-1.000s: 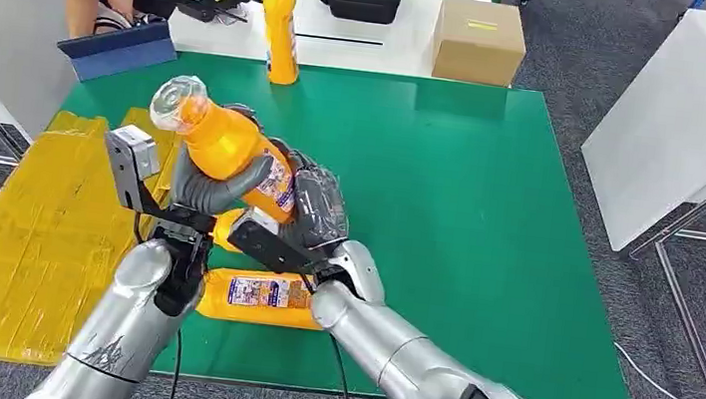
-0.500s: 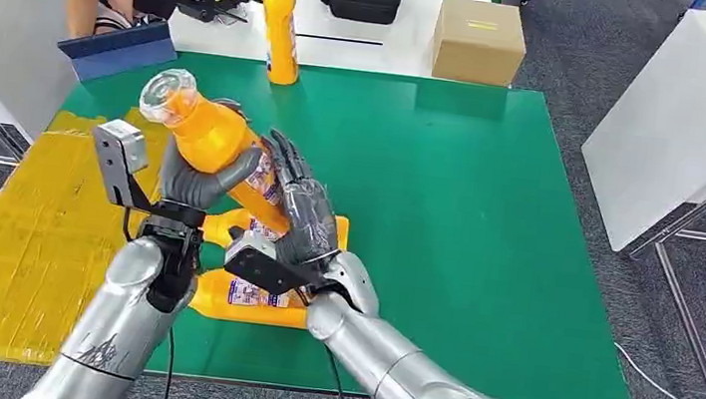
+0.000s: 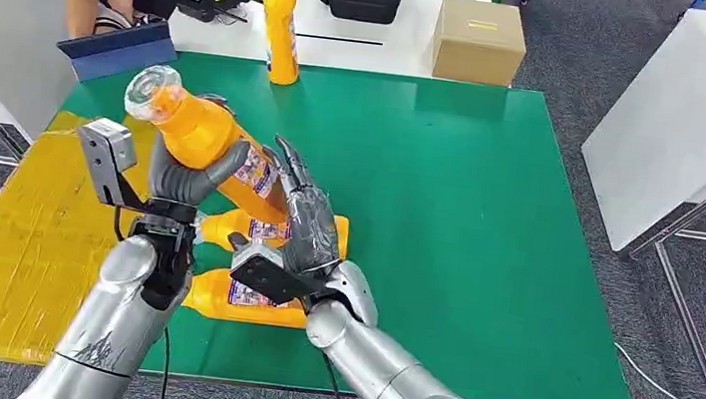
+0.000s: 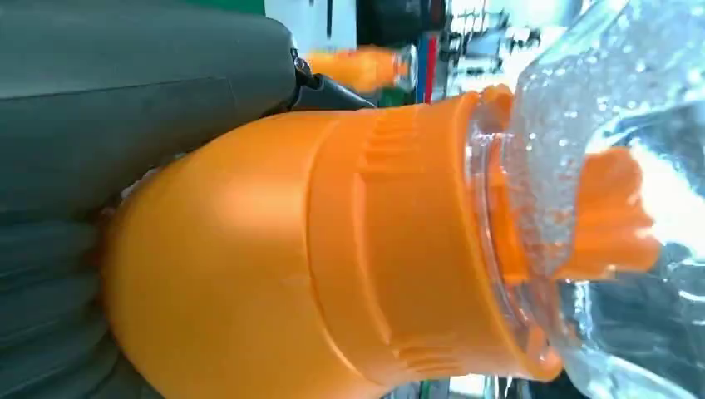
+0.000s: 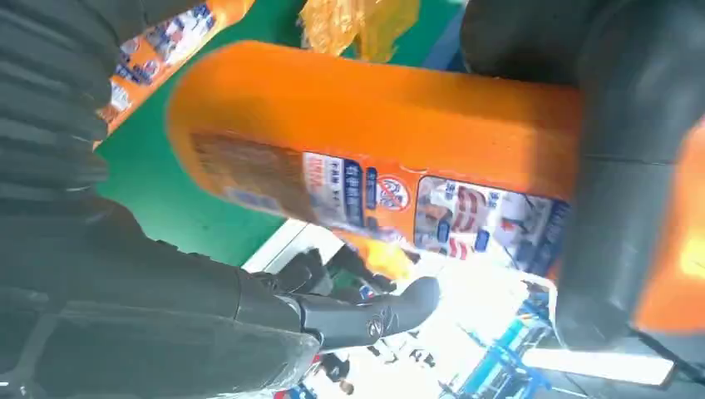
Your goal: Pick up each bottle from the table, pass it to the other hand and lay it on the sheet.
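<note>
Four orange bottles are in view: one held bottle tilted in the grip of the left hand above the green table, two lying bottles beneath, one upright bottle at the far edge. The right hand is spread beside it, holding nothing. The yellow sheet lies left; green table right lies open.
</note>
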Robot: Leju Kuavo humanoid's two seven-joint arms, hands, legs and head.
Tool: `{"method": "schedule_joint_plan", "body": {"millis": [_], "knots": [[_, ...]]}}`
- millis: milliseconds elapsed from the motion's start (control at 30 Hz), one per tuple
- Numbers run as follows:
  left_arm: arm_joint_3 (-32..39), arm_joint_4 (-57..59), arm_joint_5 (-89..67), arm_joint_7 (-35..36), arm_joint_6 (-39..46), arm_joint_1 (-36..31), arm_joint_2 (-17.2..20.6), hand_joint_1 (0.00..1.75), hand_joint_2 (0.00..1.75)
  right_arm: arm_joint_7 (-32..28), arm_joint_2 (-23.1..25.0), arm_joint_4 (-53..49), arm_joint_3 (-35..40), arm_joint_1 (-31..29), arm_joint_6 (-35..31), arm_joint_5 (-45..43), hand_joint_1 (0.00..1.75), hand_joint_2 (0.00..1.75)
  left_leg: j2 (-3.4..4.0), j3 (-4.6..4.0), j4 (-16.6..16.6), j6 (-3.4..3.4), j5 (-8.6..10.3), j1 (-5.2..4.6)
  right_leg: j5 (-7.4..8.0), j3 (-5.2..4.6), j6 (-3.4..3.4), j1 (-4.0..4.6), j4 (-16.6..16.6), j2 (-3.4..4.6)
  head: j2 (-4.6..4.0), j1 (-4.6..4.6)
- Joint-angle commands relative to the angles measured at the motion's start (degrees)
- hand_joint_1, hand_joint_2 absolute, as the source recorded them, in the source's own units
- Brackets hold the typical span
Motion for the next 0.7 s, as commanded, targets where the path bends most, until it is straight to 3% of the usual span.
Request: {"method": "schedule_joint_plan", "body": {"millis": [33,200,300,700], "knots": [[6.55,0.05,-12.33,-2.83,10.18,-2.55,4.31,1.75,1.75,8.20,-11.13,-31.61,-5.72,11.80,-0.34,13.46,0.00,1.75,-0.15,0.23,0.01,-0.21,-0.10,0.07,-0.13,0.30,-0.06,0.06,-0.03,-0.21,0.00,0.00],[8.01,-0.86,-22.94,-3.62,15.38,-1.90,6.20,1.75,1.75,14.41,-16.96,-47.38,-10.28,18.53,-1.75,25.00,0.00,1.75,-0.26,0.08,0.02,-0.15,-0.04,0.05,-0.11,0.18,-0.03,0.05,-0.03,-0.30,0.00,0.02],[7.43,-0.55,-28.67,-3.79,18.40,-1.82,6.45,1.75,1.75,15.62,-19.50,-54.53,-13.75,23.53,-1.45,27.02,0.00,1.75,-0.31,0.20,0.00,-0.17,-0.11,0.05,-0.16,0.32,-0.03,0.05,-0.06,-0.32,0.00,0.00],[7.50,-0.77,-29.15,-3.55,18.43,-1.81,6.08,1.75,1.75,15.30,-18.96,-54.50,-13.96,23.95,-1.31,27.42,0.00,1.75,-0.09,0.08,0.02,-0.18,-0.08,-0.01,-0.08,0.15,-0.06,0.03,-0.02,-0.11,0.00,-0.02]]}}
